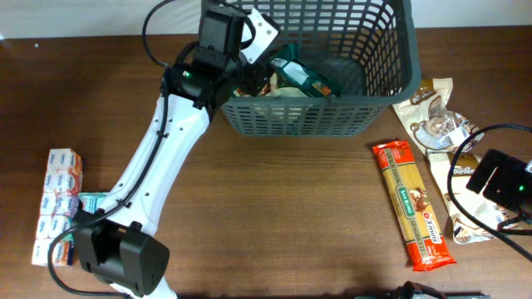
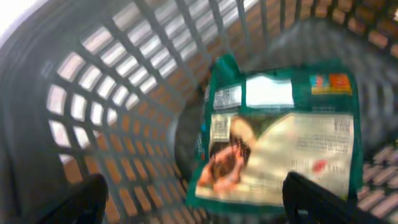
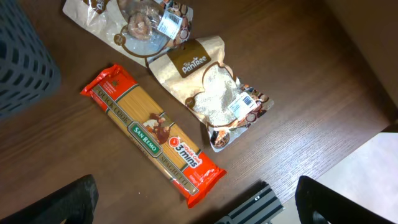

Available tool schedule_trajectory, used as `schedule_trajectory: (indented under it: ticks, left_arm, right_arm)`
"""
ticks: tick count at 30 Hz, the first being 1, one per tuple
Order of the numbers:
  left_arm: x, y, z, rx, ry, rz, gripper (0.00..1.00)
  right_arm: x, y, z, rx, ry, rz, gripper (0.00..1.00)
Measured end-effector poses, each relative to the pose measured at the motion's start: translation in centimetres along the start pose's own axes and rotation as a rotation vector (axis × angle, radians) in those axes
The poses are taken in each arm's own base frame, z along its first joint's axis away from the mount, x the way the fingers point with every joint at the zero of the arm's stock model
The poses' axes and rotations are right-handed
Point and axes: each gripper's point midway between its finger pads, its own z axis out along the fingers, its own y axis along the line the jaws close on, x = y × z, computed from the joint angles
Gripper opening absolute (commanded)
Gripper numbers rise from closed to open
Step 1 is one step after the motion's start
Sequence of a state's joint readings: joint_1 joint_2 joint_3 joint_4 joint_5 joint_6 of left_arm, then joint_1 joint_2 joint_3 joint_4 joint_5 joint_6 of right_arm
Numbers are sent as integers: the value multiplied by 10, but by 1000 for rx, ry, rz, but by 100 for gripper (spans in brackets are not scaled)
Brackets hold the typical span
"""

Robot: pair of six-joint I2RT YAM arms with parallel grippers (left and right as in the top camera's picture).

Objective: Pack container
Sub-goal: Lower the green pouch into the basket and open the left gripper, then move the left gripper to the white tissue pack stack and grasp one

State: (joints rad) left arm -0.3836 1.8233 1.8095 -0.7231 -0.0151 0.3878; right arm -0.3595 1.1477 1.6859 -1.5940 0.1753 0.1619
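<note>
At container (image 1: 307, 120) | left gripper (image 2: 196, 199) spread, wrist view only | right gripper (image 3: 193, 199) spread

A dark grey slotted plastic basket (image 1: 316, 119) stands at the far edge of the brown wooden desk (image 1: 283, 216). A long red spaghetti packet (image 1: 413, 205) lies near its right edge.
</note>
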Motion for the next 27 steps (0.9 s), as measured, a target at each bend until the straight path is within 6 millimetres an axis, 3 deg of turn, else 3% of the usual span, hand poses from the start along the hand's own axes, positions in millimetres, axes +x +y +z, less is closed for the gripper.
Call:
schedule_trajectory:
  ticks: [7, 12, 13, 15, 20, 22, 24, 27]
  left_arm:
    - [28, -9, -4, 36, 118, 4, 85]
    - [16, -5, -8, 17, 70, 3, 87]
    - [9, -2, -10, 6, 43, 3, 93]
    - [-9, 6, -13, -27, -30, 3, 94]
    - [-56, 50, -33, -239, -204, -61, 94]
    - [-62, 70, -46, -335, -217, -94, 94]
    - [-59, 89, -62, -413, -190, -135, 94]
    - [-32, 117, -83, -490, -96, -242, 94]
  right_arm:
    - [-1, 0, 0, 2, -6, 1, 99]
    - [-2, 0, 0, 2, -8, 2, 99]
    - [-2, 0, 0, 2, -8, 1, 99]
    - [-2, 0, 0, 2, -8, 1, 99]
    - [-2, 0, 0, 2, -8, 1, 99]
    - [-2, 0, 0, 2, -8, 1, 99]
    - [-2, 0, 0, 2, -8, 1, 99]
    - [-2, 0, 0, 2, -8, 2, 99]
